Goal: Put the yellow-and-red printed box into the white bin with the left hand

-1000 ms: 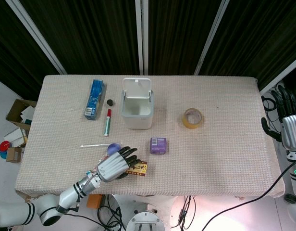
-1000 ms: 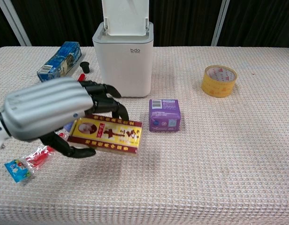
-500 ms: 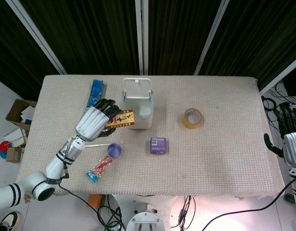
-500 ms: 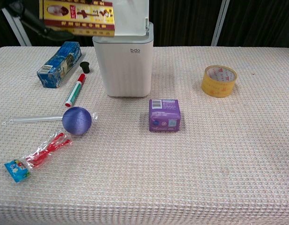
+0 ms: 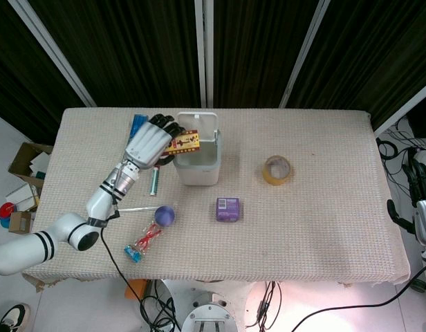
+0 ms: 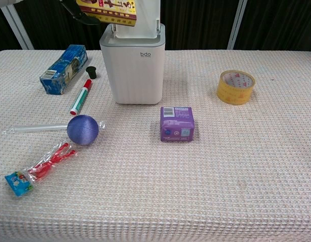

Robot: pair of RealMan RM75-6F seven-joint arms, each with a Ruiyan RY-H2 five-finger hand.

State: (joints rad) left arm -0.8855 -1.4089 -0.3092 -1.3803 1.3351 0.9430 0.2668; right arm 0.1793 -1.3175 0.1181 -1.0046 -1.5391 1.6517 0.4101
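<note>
While gripped by left hand (image 5: 148, 142) (airborne), box (image 5: 184, 143) overhangs bin (image 5: 197, 168) rim.

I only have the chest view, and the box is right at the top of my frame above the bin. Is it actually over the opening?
Observer: Partly. In the head view the yellow-and-red box hangs across the left rim of the white bin, with its right end over the opening.
Operator: How is it held?
Observer: The left hand grips its left end, and the hand itself is outside the bin on that side.
Operator: And the right hand?
Observer: The right hand is beyond the right edge of the table, partly cut off by the frame and touching nothing on the table.
</note>
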